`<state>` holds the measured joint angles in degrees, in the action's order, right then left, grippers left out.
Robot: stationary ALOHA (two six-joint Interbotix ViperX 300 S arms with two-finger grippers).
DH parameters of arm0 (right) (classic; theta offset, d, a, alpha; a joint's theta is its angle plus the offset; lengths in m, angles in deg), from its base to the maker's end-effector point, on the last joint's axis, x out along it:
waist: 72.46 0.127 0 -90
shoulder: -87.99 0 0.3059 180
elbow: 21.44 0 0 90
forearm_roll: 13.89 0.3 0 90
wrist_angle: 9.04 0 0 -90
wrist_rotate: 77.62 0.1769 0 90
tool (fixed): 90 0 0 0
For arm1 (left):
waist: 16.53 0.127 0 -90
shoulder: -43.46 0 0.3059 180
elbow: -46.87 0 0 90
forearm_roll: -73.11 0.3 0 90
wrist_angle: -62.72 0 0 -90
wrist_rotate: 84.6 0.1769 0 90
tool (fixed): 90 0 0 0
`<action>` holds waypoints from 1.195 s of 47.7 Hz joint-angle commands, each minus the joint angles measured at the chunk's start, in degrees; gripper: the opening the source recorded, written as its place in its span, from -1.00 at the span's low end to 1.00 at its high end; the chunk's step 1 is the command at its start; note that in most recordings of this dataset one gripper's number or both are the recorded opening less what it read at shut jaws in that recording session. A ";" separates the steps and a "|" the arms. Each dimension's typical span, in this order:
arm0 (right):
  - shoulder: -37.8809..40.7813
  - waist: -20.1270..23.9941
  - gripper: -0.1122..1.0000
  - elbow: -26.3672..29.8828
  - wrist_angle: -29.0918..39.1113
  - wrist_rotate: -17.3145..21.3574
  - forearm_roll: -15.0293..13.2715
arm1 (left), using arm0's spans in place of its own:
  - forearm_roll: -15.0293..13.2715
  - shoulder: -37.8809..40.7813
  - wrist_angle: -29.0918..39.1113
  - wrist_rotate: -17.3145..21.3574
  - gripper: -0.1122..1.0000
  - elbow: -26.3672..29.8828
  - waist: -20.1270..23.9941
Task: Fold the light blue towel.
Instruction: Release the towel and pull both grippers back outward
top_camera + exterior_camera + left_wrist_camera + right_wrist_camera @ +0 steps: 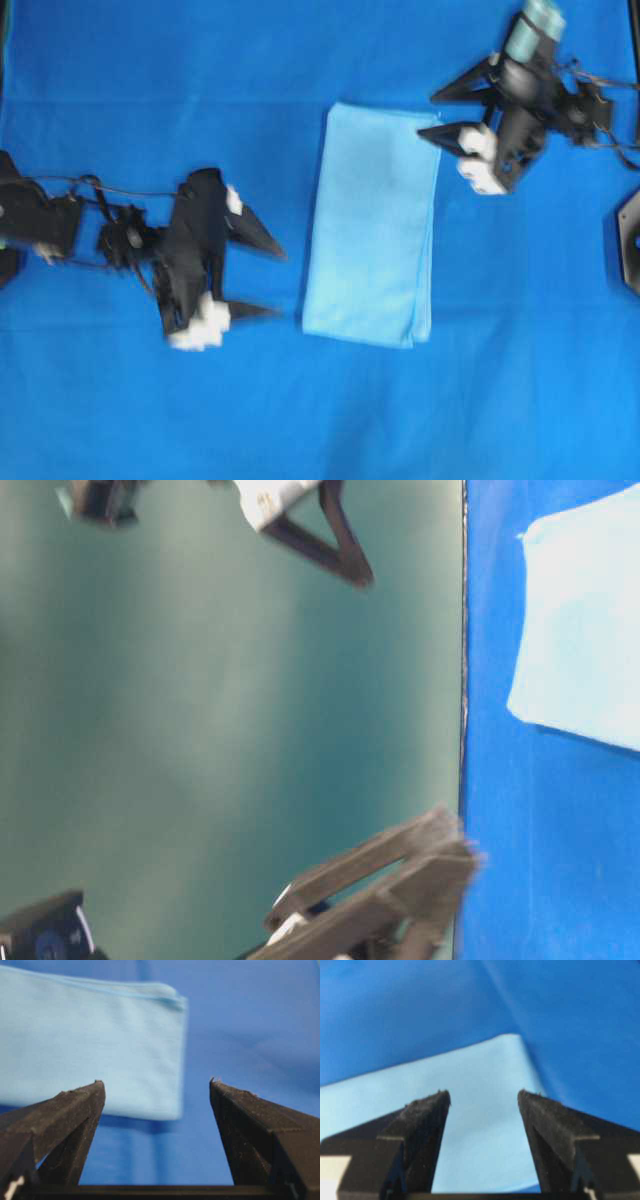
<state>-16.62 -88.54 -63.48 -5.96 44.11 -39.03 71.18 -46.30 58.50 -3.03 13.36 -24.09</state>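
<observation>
Your light blue towel (372, 226) is sitting dead center on the blue table cloth (150, 90), already doubled into a tall narrow rectangle, with the loose layers peeking out along the edge at 3 o'clock. Left gripper (262, 275) is off at 9 o'clock from the towel, jaws spread wide, holding nothing. Right gripper (448, 112) hovers just off the towel's corner at 1 o'clock, also wide open and empty; in its wrist view the tips hang over the towel without pinching it.

What I'd watch for if you go in for another fold: the stacked layers aren't lined up perfectly at the bottom right, so grabbing just the top layer would peel the fold back open. Dig too deep and you'll likely pinch the table cloth along with it and drag everything. Uneven lifting between the two sides would probably skew the fold too.
</observation>
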 commanded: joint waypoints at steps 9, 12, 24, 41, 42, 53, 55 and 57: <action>-13.89 5.63 0.30 -7.47 -3.96 0.18 0.18 | 0.26 -10.55 -8.44 1.23 0.64 -9.32 5.71; -15.47 6.33 0.30 -9.49 -5.10 0.18 0.18 | 0.26 -13.18 -10.37 2.11 0.64 -11.69 6.68; -15.38 6.33 0.30 -12.48 -8.70 0.09 0.09 | 0.26 -19.42 -13.18 3.08 0.64 -18.11 9.49; -14.33 6.33 0.30 -12.22 -8.70 -0.09 0.09 | 0.26 -18.19 -13.89 3.25 0.64 -17.58 10.02; -14.33 6.33 0.30 -12.22 -8.70 -0.09 0.18 | 0.26 -18.02 -14.15 3.25 0.64 -17.40 10.02; -9.93 1.32 0.30 -9.93 -8.53 0.09 0.35 | 0.26 -10.72 -15.91 4.22 0.64 -12.30 13.89; -8.26 -0.44 0.30 -9.40 -8.53 0.09 0.26 | 0.26 -8.79 -15.82 5.10 0.64 -10.90 15.21; -5.71 -2.81 0.30 -8.53 -8.53 0.09 0.26 | 0.26 -6.86 -15.56 6.33 0.64 -9.40 16.61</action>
<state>-25.23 -88.36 -74.29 -14.31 44.02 -38.85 71.36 -56.05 43.21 2.06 0.35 -9.85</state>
